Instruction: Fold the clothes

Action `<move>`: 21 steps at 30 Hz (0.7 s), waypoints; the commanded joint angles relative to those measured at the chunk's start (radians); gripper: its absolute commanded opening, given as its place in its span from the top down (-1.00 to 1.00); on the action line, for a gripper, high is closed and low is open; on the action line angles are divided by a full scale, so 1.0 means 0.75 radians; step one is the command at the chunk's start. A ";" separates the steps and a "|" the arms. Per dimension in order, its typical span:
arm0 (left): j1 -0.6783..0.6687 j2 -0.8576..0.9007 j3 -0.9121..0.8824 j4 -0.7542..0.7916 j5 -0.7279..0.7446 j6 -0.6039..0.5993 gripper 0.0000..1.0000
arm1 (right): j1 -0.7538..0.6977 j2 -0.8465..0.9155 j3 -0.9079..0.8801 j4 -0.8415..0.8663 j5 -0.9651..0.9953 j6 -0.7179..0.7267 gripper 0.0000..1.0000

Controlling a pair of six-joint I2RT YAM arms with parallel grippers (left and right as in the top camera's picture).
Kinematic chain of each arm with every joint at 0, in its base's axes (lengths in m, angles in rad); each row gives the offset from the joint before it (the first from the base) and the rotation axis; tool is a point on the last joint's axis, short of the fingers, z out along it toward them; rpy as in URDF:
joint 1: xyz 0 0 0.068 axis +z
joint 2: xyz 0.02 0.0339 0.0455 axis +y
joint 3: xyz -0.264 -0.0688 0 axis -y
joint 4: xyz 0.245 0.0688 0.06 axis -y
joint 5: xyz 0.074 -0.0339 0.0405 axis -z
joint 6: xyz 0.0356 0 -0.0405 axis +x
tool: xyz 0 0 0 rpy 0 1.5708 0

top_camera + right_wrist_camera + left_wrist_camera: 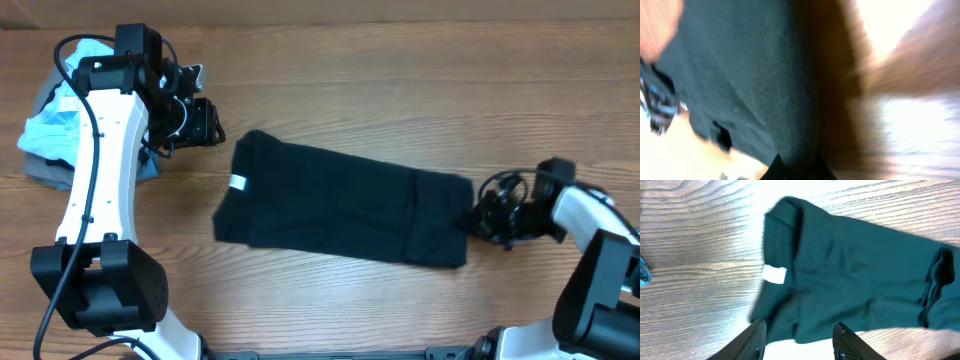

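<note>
Clamps shirt point(740, 75) edge tight in right claw point(795, 172), dragging the whole shirt across the table. Holds left claw point(800, 329) parted, empty, just short of collar end, shirt flat on table point(400, 60) between claws.

Overhead: straight down over the desk point(400, 80). Left wrist: oblique, near, facing the black T-shirt point(855, 270). Right wrist: pressed close to the same T-shirt, blurred.
</note>
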 commanded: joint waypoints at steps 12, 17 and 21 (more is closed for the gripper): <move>-0.004 0.003 0.034 0.001 0.019 0.031 0.07 | 0.190 -0.066 0.502 -0.378 0.780 0.232 0.92; -0.004 0.003 0.034 0.001 0.019 0.031 0.07 | 0.417 -0.065 0.502 -0.341 0.966 0.329 0.92; -0.004 0.003 0.034 -0.003 0.019 0.031 0.07 | 0.557 -0.063 0.498 -0.310 1.010 0.358 0.92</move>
